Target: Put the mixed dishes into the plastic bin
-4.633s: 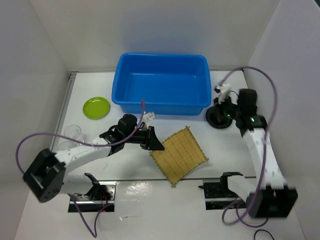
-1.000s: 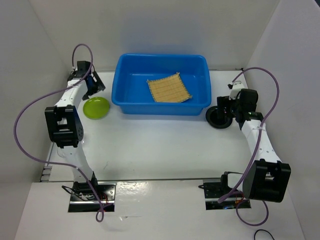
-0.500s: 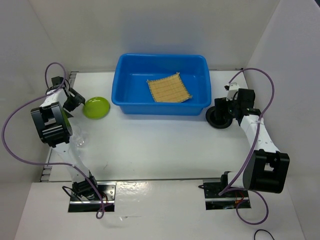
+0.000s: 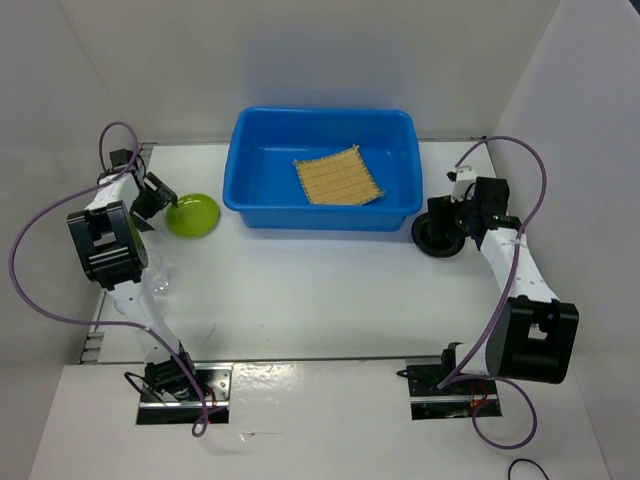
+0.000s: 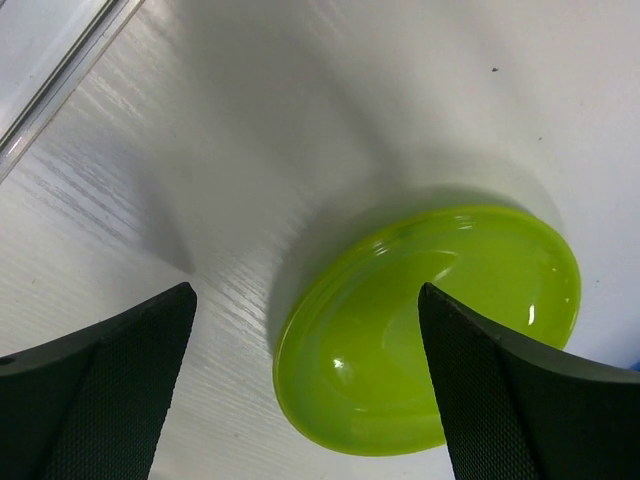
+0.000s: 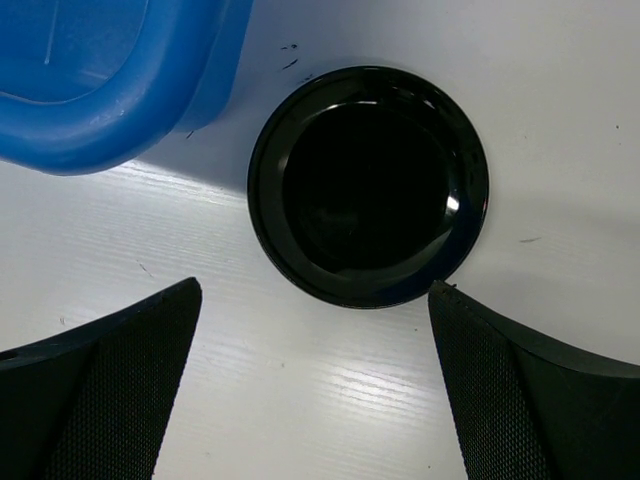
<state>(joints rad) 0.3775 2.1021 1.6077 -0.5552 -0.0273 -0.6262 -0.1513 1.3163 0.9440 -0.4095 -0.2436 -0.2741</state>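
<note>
The blue plastic bin (image 4: 320, 215) stands at the back middle, and the tan woven mat (image 4: 338, 180) lies flat inside it. Left of the bin, the lime-green plate (image 4: 193, 214) rests on the table. My left gripper (image 4: 158, 196) is open at its left edge; in the wrist view the plate (image 5: 430, 325) lies partly between the spread fingers of my left gripper (image 5: 305, 300). The black dish (image 4: 437, 236) sits by the bin's right front corner. My right gripper (image 4: 456, 214) hangs open over it, dish (image 6: 368, 185) just ahead of my right gripper (image 6: 315, 290).
A clear glass cup (image 4: 158, 282) shows faintly by the left arm's lower links. White walls close in on both sides. The bin's corner (image 6: 100, 100) lies close to the black dish. A metal strip (image 5: 60, 75) runs along the table's left edge.
The mat, earlier on the table, now lies in the bin. My left gripper has swung from in front of the bin down to the green plate's left edge. The right gripper moved lower and opened.
</note>
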